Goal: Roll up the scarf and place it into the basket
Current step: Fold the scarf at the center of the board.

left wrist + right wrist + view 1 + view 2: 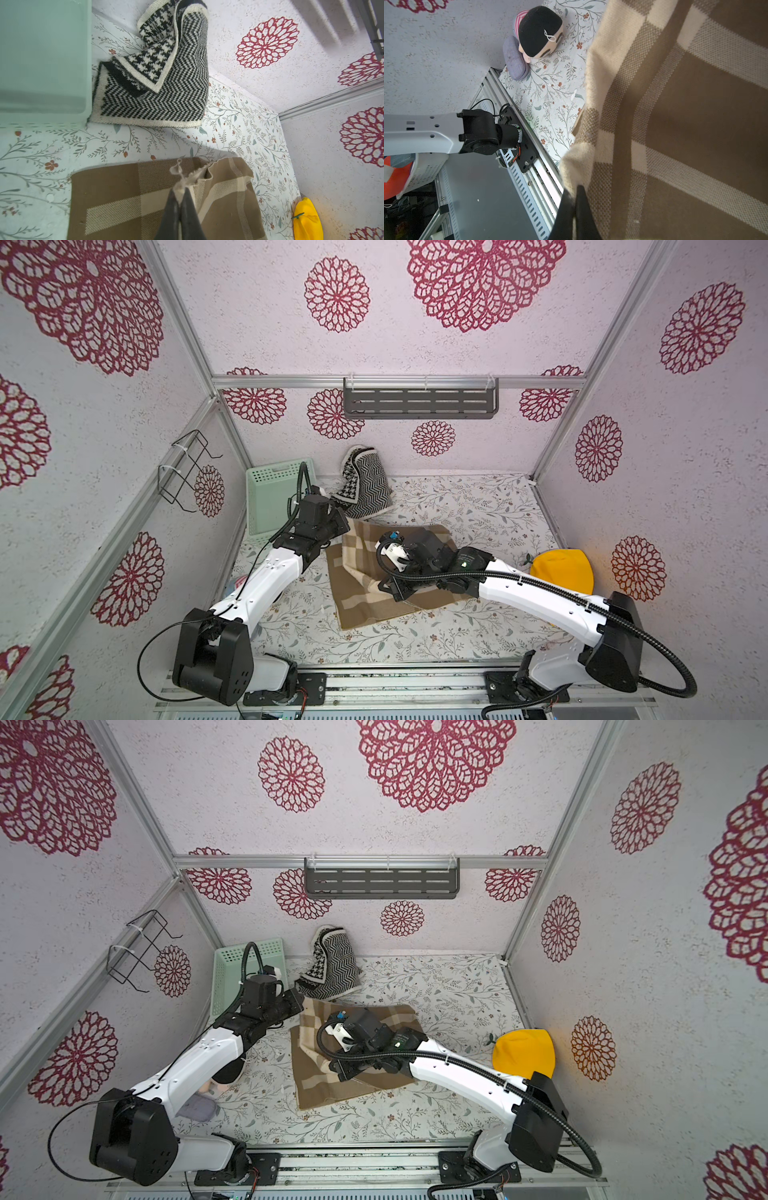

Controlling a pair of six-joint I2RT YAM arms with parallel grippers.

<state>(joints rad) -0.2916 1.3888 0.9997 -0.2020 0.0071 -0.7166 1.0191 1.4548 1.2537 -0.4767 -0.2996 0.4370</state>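
A brown and cream plaid scarf [365, 601] [320, 1085] lies partly folded in the middle of the floral table. My left gripper [180, 189] [340, 526] is shut on its frayed far corner, beside the basket. My right gripper [574, 190] [386, 589] is shut on a cream edge of the scarf [695, 124], which is raised into a fold over the lower layer. The pale mint-green basket [270, 489] [226, 977] stands at the back left, and shows as a blurred green wall [41, 62] in the left wrist view. Nothing shows inside it.
A black and white knitted cloth [365, 485] [158, 83] leans on the back wall next to the basket. A yellow item [561, 568] lies at the right wall. A plush toy [537, 31] [208, 1094] lies front left under the left arm. A grey shelf [419, 400] and wire rack [187, 472] hang on the walls.
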